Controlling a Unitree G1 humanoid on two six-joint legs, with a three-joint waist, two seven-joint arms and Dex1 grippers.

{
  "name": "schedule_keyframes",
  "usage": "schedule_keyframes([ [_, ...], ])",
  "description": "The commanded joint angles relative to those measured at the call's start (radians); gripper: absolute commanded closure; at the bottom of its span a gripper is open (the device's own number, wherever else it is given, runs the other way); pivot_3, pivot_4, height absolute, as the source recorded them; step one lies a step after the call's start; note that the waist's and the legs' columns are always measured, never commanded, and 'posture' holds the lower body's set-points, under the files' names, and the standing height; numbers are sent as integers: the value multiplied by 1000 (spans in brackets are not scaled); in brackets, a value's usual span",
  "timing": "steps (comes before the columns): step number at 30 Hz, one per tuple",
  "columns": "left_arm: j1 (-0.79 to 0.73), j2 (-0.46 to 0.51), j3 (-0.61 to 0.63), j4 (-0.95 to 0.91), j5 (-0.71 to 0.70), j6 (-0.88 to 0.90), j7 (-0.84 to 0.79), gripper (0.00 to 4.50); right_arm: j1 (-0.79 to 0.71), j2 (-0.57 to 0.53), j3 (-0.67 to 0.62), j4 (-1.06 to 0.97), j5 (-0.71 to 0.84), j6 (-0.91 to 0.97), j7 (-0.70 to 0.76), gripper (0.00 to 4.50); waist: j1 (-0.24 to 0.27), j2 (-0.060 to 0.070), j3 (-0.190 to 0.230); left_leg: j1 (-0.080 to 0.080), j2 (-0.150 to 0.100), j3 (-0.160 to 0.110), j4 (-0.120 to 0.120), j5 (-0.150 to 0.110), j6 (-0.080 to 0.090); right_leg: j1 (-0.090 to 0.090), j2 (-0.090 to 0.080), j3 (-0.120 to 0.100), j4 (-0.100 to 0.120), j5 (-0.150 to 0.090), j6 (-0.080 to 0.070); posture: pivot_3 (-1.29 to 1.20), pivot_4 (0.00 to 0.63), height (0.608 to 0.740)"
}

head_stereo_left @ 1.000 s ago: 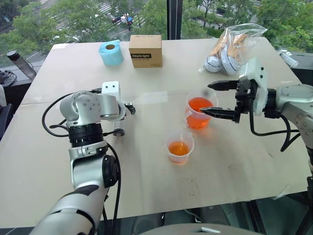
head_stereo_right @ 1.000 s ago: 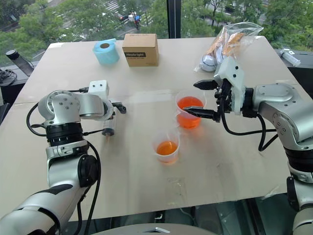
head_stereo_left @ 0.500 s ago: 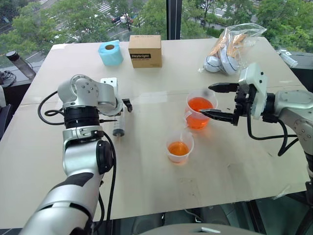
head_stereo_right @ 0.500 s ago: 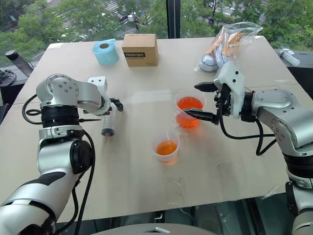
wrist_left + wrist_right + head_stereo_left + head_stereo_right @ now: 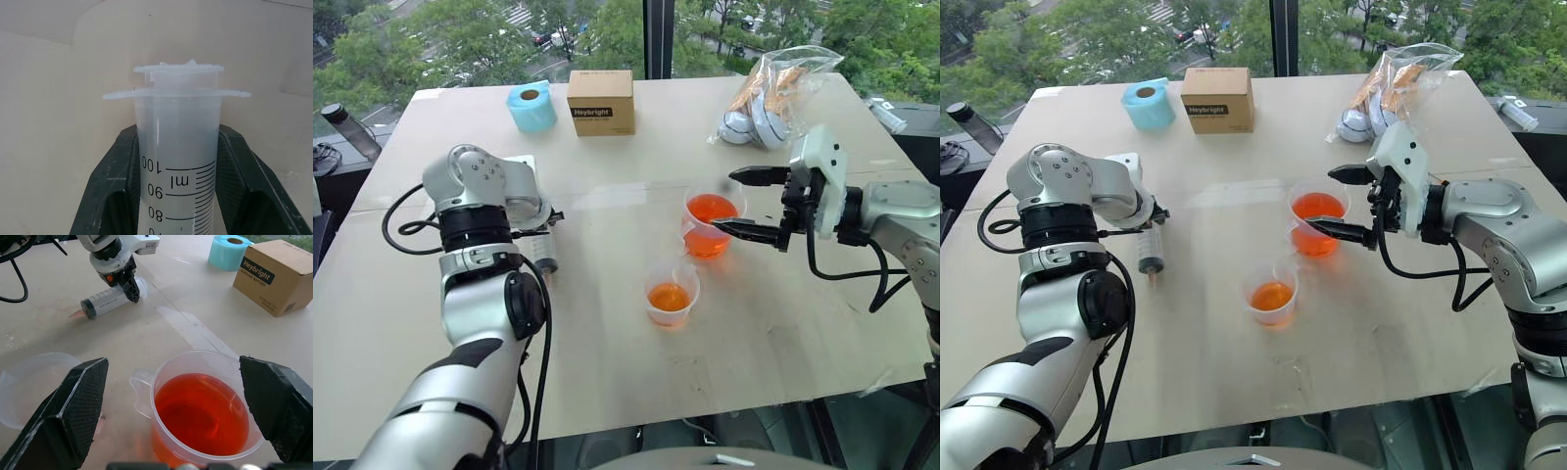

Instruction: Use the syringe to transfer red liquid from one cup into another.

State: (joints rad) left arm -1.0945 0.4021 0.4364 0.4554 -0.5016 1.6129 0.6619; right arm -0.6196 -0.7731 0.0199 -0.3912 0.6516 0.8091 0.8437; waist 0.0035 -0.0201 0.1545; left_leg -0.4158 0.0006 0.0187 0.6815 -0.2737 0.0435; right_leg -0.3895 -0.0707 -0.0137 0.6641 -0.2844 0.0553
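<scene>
Orange-red liquid, clear syringe with black marks, light-blue roll

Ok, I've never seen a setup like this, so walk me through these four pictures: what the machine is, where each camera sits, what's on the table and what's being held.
This is a humanoid robot with two arms, each ending in black two-fingered jaws. Two pictures come from cameras in its head, looking down over the pale wooden table. The other two come from cameras on its wrists.

The left gripper is shut on the large clear plastic syringe, which lies on the table. The right gripper is open, its fingers near the taller handled clear cup of orange-red liquid. Nearer the robot stands a shorter plain clear cup holding some too.

Further back are a blue tape roll, a brown cardboard box and a clear plastic bag.
</scene>
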Motion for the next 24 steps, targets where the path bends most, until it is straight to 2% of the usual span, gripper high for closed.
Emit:
schedule_keyframes([
  [1,-83,23,-3,-189,70,-9,-27,3101,-44,12,-55,-1,28,8,-16,0,0,-1,1,-1,0,0,0,0,0,-1,0,0,0,0,0,0,150,740],
  [3,-106,39,-62,-249,86,-25,-90,3101,-65,27,-67,19,33,9,-31,0,2,-3,2,-1,0,1,0,0,0,-1,0,0,0,0,0,0,150,740],
  [6,-114,68,-204,-373,66,-155,-272,3101,-100,59,-90,71,16,-13,-68,0,6,-3,2,-1,0,1,-1,0,0,-2,0,0,0,0,0,0,150,740],
  [8,-106,53,-236,-436,66,-253,-359,3101,-120,79,-109,109,3,-40,-87,0,13,-3,2,-1,0,1,-1,0,0,-1,0,-1,0,0,0,0,150,740],
  [10,-81,50,-280,-489,90,-376,-431,3101,-137,86,-130,137,10,-43,-96,0,13,-3,2,-1,0,1,-1,0,-1,-1,0,-1,0,0,0,0,150,740],
  [12,-27,40,-348,-574,121,-587,-541,3101,-159,89,-165,171,14,-62,-107,0,9,-3,2,-1,0,2,-1,0,-1,-2,0,-1,0,0,0,0,150,740],
  [17,122,-109,-336,-683,-9,-944,-871,3101,-203,63,-236,253,34,-71,-99,0,8,-3,2,-1,0,4,-2,0,-1,-3,0,0,-1,0,0,0,150,740],
  [22,184,-218,-313,-586,-107,-1155,-1113,3101,-234,94,-296,318,23,-122,-151,0,4,-2,2,-1,1,5,-2,0,0,-3,0,2,0,0,0,0,150,740],
  [24,192,-233,-318,-544,-122,-1206,-1193,3101,-238,102,-313,321,30,-130,-169,0,4,-2,2,-1,1,6,-1,0,0,-3,0,2,1,0,0,0,150,740],
])
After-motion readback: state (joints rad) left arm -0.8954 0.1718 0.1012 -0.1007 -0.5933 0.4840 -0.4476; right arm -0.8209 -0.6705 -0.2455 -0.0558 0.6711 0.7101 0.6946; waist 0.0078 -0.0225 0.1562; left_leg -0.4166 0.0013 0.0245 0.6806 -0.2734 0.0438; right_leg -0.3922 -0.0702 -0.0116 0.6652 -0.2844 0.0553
